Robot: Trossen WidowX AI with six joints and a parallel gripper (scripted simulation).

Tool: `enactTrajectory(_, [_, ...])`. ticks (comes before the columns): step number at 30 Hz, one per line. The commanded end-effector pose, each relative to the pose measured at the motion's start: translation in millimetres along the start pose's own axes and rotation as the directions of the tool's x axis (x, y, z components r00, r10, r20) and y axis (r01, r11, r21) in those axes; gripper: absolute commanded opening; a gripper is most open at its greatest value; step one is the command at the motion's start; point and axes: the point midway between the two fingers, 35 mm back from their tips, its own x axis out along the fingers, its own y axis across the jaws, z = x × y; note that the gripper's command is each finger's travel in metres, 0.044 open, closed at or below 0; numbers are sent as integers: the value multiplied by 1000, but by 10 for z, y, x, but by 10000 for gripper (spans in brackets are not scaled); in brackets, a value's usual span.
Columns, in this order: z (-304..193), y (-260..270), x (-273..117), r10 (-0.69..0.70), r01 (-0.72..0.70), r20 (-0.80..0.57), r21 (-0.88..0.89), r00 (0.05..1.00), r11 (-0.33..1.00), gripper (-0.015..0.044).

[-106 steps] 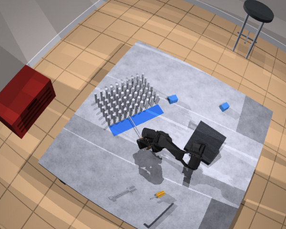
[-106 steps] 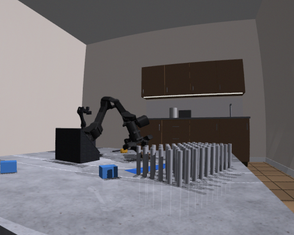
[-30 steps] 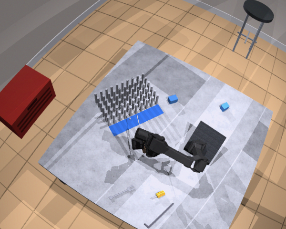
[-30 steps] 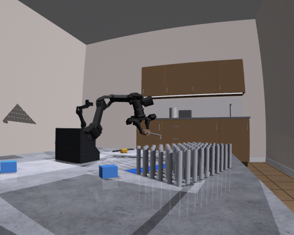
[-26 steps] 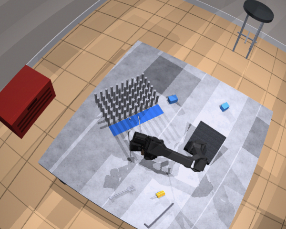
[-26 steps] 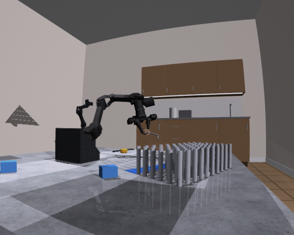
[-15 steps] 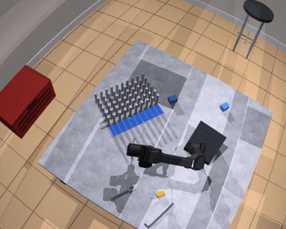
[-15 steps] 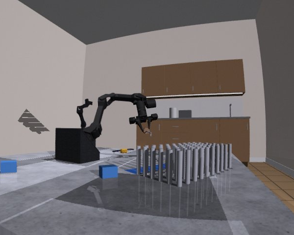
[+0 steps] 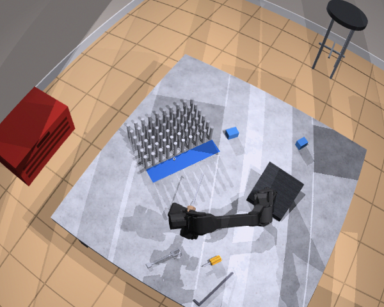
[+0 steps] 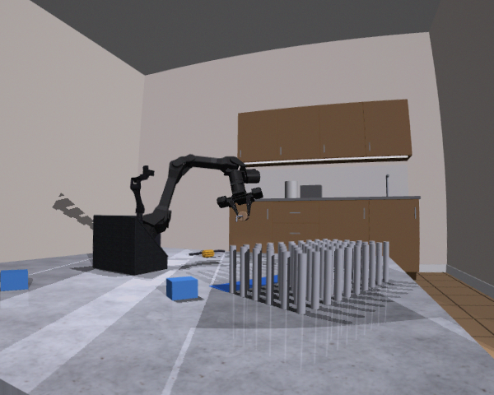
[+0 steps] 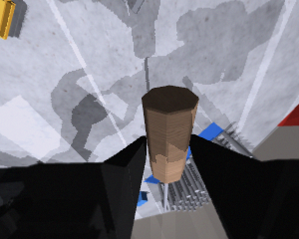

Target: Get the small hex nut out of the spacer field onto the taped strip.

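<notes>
The small hex nut [image 9: 174, 158] lies on the blue taped strip [image 9: 192, 158] [image 10: 225, 287] [image 11: 210, 131], near its edge beside the spacers. The metal spacers [image 9: 211, 132] [image 10: 301, 282] stand upright in rows behind the strip. My gripper [image 10: 243, 213] [image 11: 167, 139] is shut on the wooden handle [image 9: 191, 208] of a tool with a thin metal rod [image 9: 198, 191] [image 11: 165, 196]. The gripper holds it high above the table, in front of the strip. In the top view the rod points towards the strip and ends short of it. The fingertips are mostly hidden there.
A grey wrench-like tool [image 9: 163, 258], a yellow-handled screwdriver [image 9: 215, 259] [image 10: 207, 253] [image 11: 0, 19] and a dark bent rod [image 9: 216, 288] lie on the table on the side away from the spacers. Two blue blocks [image 9: 232, 132] [image 9: 301, 142] lie beyond the strip's right end.
</notes>
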Motion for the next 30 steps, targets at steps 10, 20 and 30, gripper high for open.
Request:
enactTrajectory(10, [97,21,-67,-10,11,-21,55,1000,998,0])
enactTrajectory(20, [127,16,16,-9,10,-21,55,1000,998,0])
enactTrajectory(30, [158,15,100,-8,9,-21,55,1000,998,0])
